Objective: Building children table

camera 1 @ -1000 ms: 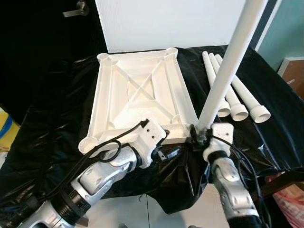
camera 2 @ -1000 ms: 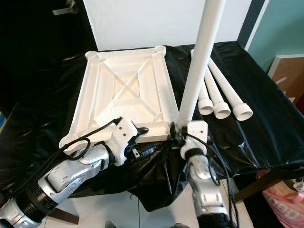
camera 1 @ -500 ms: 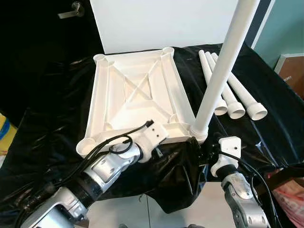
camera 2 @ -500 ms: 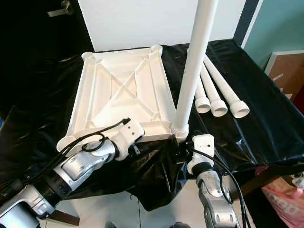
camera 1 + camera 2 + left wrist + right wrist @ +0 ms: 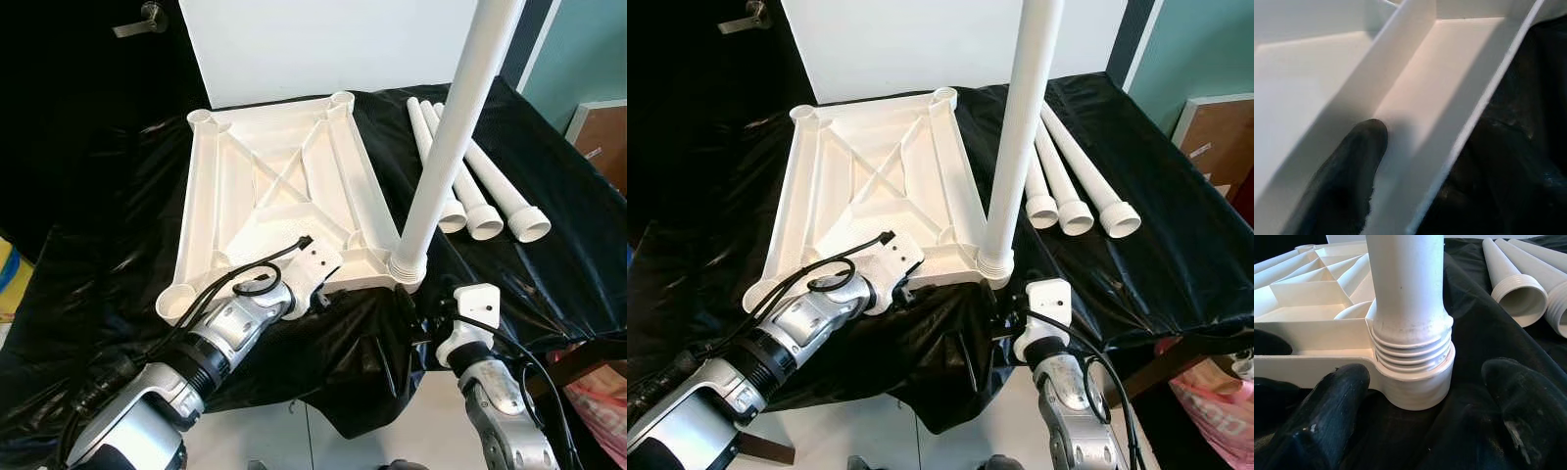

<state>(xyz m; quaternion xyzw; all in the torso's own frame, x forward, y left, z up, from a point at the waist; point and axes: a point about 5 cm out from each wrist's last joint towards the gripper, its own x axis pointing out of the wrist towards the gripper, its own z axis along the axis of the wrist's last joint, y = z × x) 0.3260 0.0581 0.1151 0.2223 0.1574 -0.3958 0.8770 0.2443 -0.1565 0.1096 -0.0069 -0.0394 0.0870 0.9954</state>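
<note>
The white table top [image 5: 284,191] lies upside down on black cloth. One white leg [image 5: 448,157] stands upright, its threaded end in the near right corner socket [image 5: 1415,382]. Three loose legs [image 5: 485,196] lie side by side to the right. My left gripper [image 5: 325,286] rests on the near rim, and one finger [image 5: 1347,181] lies inside a channel against a rib; the other finger is hidden. My right gripper [image 5: 1420,431] is open just in front of the socket. Its fingers [image 5: 1327,421] stand on either side of the socket and touch nothing.
A black cloth [image 5: 98,245] covers the work table and hangs over its front edge near my arms. A white board [image 5: 333,49] stands behind the table top. A brown box [image 5: 602,132] and a pink bag [image 5: 598,411] sit to the right.
My right gripper has let go of the leg's base and drawn back toward me; the leg stays standing in the socket. My left gripper slid forward onto the near rim.
</note>
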